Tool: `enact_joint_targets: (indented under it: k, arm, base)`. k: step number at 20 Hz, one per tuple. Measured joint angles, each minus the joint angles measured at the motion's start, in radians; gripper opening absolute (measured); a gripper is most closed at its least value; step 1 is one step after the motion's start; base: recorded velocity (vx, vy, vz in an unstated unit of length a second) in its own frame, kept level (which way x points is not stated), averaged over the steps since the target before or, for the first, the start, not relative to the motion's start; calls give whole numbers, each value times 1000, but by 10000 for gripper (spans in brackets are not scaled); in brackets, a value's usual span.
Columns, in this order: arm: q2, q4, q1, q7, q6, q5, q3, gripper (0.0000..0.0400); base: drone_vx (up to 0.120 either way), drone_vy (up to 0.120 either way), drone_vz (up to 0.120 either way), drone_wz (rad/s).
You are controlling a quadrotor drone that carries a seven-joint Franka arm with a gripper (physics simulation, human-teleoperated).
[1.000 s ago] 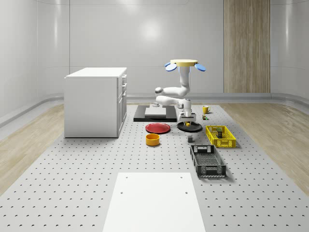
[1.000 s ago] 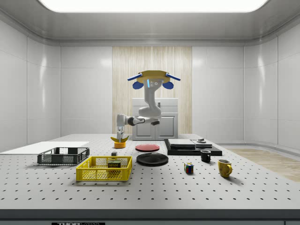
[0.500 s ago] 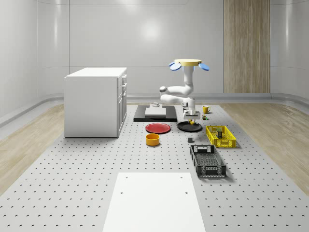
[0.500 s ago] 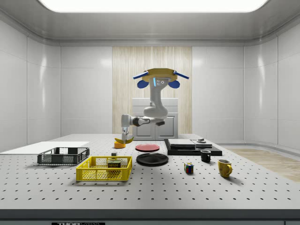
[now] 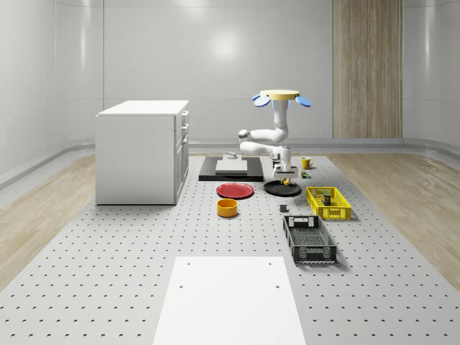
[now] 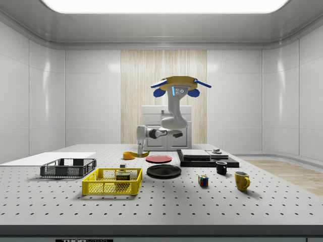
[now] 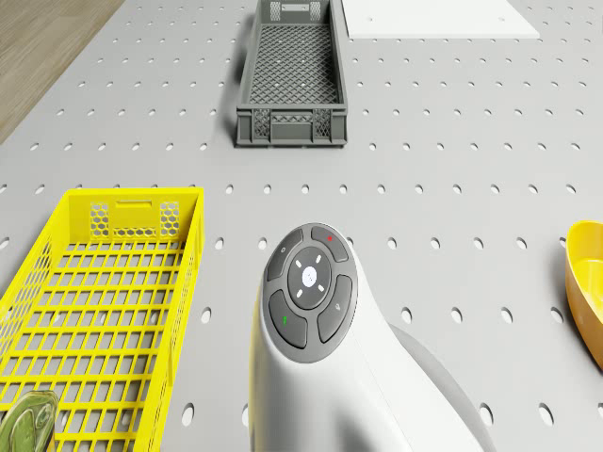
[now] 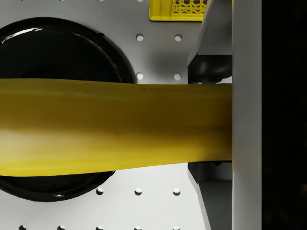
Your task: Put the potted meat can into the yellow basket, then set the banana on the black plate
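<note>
In the wrist view the banana (image 8: 115, 127) runs off the left edge and covers the middle of the plate (image 8: 57, 48). In the drone view the arm (image 7: 330, 377) hides the worktop behind it, and the can (image 7: 24, 424) is cut off at the lower left corner.

The arm's white wrist housing (image 7: 320, 348) sits beside the yellow basket (image 7: 104, 311) on the perforated table (image 7: 443, 188). A gray crate (image 7: 289, 75) lies farther off, near a white panel (image 7: 438, 17).
</note>
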Motion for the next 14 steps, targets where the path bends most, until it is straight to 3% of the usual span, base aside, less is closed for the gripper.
enact_joint_targets:
  k: [10, 14]
  arm:
    - [-1, 0, 0, 0, 1, 0, 0, 201]
    - [-1, 0, 0, 0, 1, 0, 0, 201]
  base:
    - [-120, 0, -8, 0]
    - [-120, 0, -110, 0]
